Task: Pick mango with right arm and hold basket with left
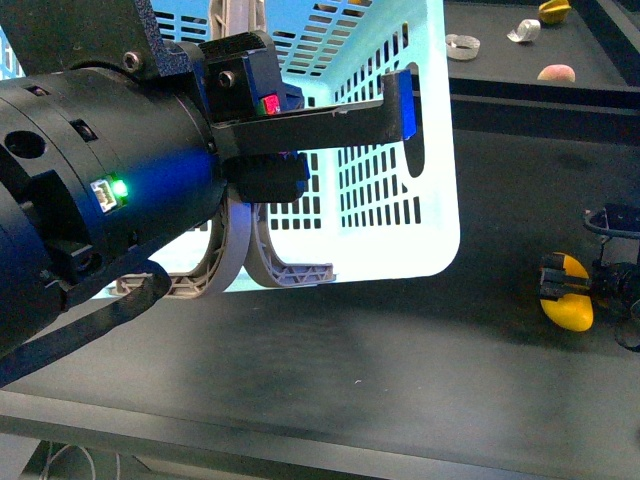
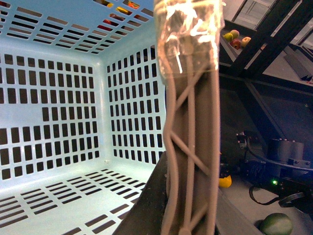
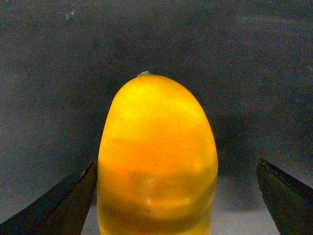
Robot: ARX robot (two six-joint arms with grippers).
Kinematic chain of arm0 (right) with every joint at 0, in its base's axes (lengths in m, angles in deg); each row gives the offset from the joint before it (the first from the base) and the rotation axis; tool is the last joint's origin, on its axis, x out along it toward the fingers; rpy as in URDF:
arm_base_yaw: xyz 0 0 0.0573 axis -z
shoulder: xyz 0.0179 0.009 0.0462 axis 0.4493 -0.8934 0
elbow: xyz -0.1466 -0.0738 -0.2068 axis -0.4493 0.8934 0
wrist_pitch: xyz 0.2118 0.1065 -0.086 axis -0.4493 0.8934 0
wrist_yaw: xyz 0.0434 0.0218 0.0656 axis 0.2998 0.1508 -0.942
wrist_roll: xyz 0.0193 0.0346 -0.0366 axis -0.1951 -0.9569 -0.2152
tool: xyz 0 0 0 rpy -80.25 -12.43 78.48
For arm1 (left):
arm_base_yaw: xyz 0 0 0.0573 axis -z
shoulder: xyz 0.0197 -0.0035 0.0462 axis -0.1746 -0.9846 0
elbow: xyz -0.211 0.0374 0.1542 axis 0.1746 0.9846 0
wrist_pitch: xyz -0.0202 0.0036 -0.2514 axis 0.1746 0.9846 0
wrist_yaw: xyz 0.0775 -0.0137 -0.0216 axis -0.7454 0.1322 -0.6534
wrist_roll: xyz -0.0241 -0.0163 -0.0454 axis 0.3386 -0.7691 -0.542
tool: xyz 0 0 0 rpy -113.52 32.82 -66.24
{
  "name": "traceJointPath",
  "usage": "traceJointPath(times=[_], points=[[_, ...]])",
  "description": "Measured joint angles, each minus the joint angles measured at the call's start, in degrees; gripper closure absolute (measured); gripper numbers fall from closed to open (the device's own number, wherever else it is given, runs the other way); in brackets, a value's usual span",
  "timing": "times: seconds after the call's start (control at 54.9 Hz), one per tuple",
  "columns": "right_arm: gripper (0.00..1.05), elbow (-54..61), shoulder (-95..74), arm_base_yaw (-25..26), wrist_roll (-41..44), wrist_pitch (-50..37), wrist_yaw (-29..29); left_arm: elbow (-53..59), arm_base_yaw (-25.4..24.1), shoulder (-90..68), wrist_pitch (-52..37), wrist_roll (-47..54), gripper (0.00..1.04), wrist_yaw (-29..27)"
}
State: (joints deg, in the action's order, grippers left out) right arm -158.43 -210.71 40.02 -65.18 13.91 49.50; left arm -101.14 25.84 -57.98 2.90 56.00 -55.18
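The light turquoise basket [image 1: 400,130] stands at the middle of the dark table, with its grey-brown hoop handles [image 1: 255,250] raised. My left gripper [image 1: 330,140] is shut on the basket. In the left wrist view, a handle [image 2: 190,122] runs right through the gripper [image 2: 186,220], and the basket's slotted inside [image 2: 58,98] lies beyond it. The yellow mango [image 1: 570,300] lies on the table at the right. My right gripper [image 1: 560,285] is open around it. In the right wrist view the mango [image 3: 156,156] sits between the dark fingers [image 3: 63,205], close to one and well apart from the other.
Far back right lie a yellow fruit [image 1: 553,10], a pinkish fruit [image 1: 556,72] and two pale rings [image 1: 462,45]. A green round fruit [image 2: 276,224] rests near the right arm's base. The table's front edge [image 1: 300,425] runs close below the basket.
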Motion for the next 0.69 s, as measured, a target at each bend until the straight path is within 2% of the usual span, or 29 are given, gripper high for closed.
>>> traceJointPath(times=[0.346, 0.582, 0.692], points=[[0.09, -1.25, -1.55, -0.13, 0.42, 0.52, 0.57, 0.00, 0.00, 0.00, 0.00, 0.00, 0.98, -0.09], [0.39, -1.27, -1.62, -0.17, 1.07, 0.52, 0.55, 0.00, 0.00, 0.00, 0.00, 0.00, 0.98, -0.02], [0.45, -1.25, -1.62, -0.09, 1.05, 0.48, 0.48, 0.00, 0.00, 0.00, 0.00, -0.02, 0.98, -0.02]])
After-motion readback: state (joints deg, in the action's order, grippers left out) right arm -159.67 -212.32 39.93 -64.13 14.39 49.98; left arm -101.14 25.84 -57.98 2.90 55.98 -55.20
